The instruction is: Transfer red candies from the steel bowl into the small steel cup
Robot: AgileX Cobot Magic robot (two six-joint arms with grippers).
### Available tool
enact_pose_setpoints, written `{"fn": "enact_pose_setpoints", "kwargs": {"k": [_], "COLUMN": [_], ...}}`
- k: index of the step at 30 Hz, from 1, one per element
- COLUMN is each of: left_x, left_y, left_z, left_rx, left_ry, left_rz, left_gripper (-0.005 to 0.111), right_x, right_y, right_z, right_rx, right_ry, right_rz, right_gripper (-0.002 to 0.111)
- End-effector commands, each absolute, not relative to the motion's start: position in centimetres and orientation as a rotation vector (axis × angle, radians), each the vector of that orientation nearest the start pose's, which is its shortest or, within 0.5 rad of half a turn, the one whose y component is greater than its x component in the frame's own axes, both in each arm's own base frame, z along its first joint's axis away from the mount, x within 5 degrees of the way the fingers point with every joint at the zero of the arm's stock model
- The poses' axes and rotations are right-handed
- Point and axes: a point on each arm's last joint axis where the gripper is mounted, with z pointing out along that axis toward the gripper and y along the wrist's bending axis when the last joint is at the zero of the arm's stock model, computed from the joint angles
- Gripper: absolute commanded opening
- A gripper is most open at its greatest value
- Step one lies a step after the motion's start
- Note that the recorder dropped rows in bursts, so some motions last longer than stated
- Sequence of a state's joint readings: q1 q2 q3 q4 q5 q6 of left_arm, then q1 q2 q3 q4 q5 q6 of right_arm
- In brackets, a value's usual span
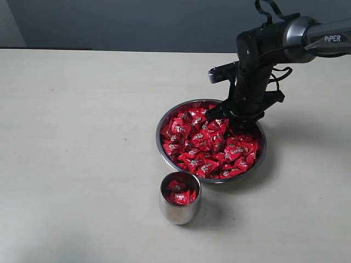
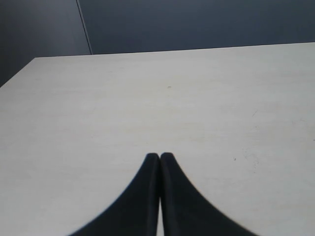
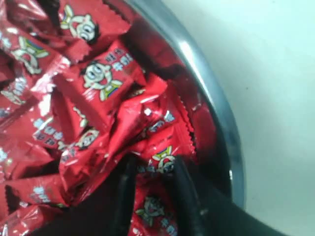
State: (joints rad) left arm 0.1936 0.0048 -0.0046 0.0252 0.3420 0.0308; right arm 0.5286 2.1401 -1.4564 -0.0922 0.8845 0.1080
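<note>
The steel bowl (image 1: pixel 159 134) sits right of the table's centre, heaped with red candies (image 1: pixel 208 147). My right gripper (image 1: pixel 227 116) is down in the pile at the bowl's far side. In the right wrist view its black fingers (image 3: pixel 183 187) are sunk among the wrappers near the bowl's rim (image 3: pixel 212 93), and the right gripper (image 3: pixel 153 164) is still part open. In front of the bowl, the small steel cup (image 1: pixel 179 211) stands upright with a few red candies (image 1: pixel 180 193) inside. My left gripper (image 2: pixel 159 156) is shut over bare table, holding nothing.
The pale tabletop (image 1: pixel 77 137) stretches wide to the left of the bowl and cup. A dark wall (image 1: pixel 137 24) runs behind the table's far edge. The right arm (image 1: pixel 307 35) comes in from the upper right.
</note>
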Motion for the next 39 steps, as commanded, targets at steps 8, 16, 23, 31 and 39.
{"fn": "enact_pose_setpoints", "kwargs": {"k": [8,16,23,31,39], "left_x": [5.3,5.3,5.3,5.3,5.3], "left_y": [1.1,1.1,1.1,1.1,1.1], "left_z": [18.3,18.3,18.3,18.3,18.3], "left_rx": [-0.126,-0.126,-0.126,-0.126,-0.126], "left_ry": [1.817,1.817,1.817,1.817,1.817], "left_rz": [0.179,0.179,0.179,0.179,0.179], "left_gripper": [0.0,0.0,0.0,0.0,0.0], "right_x": [36.7,37.7,37.6,37.3,37.1], "right_y": [20.3,20.9,20.8,20.9,21.0], "right_z": [13.4,15.2,15.2,13.5,12.4], "right_rx": [-0.713,-0.699,-0.707,-0.724,-0.723], "right_ry": [2.909,2.876,2.886,2.949,2.996], "right_rz": [-0.062,-0.053,-0.066,-0.09,-0.084], "right_gripper": [0.027,0.027,0.027,0.027,0.027]}}
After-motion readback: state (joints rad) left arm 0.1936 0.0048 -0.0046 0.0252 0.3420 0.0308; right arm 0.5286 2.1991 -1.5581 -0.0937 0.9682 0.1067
